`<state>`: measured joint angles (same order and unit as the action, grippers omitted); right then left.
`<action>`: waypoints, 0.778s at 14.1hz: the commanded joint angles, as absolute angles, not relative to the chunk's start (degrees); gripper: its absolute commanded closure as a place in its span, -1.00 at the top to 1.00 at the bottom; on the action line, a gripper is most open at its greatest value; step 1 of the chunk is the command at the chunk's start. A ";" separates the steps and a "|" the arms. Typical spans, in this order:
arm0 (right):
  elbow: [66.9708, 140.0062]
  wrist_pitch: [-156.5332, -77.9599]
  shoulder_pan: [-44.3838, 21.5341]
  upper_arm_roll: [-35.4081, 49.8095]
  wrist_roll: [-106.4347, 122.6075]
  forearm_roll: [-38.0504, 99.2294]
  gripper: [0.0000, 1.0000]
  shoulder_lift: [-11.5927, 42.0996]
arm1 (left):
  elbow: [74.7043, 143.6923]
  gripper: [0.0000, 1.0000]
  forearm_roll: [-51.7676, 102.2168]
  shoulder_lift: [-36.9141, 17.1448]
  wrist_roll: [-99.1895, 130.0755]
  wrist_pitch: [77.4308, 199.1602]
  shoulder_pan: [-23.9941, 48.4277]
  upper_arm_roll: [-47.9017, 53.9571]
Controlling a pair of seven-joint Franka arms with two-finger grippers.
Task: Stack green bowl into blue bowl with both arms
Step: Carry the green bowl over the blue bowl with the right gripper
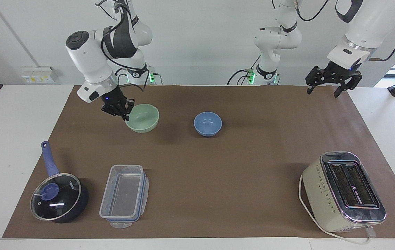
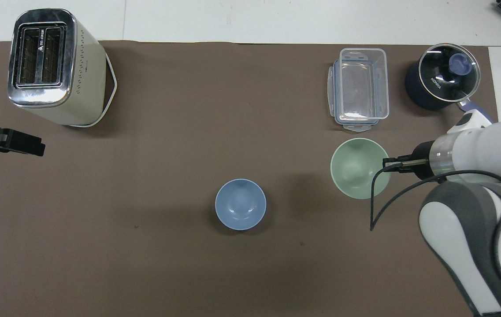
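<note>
One pincer, the right [image 1: 126,116], is gripping the green bowl [image 1: 144,118] by its 3 o'clock rim, airborne; centring over the blue bowl [image 1: 207,123] before lowering would seem wise. Left pincer [image 1: 332,86] is waiting, spread wide.

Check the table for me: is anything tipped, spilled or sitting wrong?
Nothing stands out. The green bowl is off the mat only because the right tool grips its rim. The blue bowl, toaster, clear container and lidded saucepan all sit upright, with no spill.
</note>
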<state>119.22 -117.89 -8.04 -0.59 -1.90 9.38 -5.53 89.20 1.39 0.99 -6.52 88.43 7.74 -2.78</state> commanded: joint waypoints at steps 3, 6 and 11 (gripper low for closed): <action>116.12 -119.08 -17.82 -0.79 -15.96 9.67 -1.00 -2.30 | 89.21 1.00 2.11 1.76 -6.86 87.45 6.86 -2.37; 112.51 -119.27 -23.45 -0.79 -23.36 9.40 -1.00 1.31 | 89.21 1.00 2.11 1.76 -6.86 87.45 6.86 -2.37; 111.97 -119.27 -27.94 -0.70 -28.91 10.46 -1.00 2.63 | 89.21 1.00 2.11 1.76 -6.86 87.45 6.86 -2.37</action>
<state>112.81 -119.43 -27.19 -0.41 -27.43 9.37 2.09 89.20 1.39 1.03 -6.52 88.39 7.74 -2.78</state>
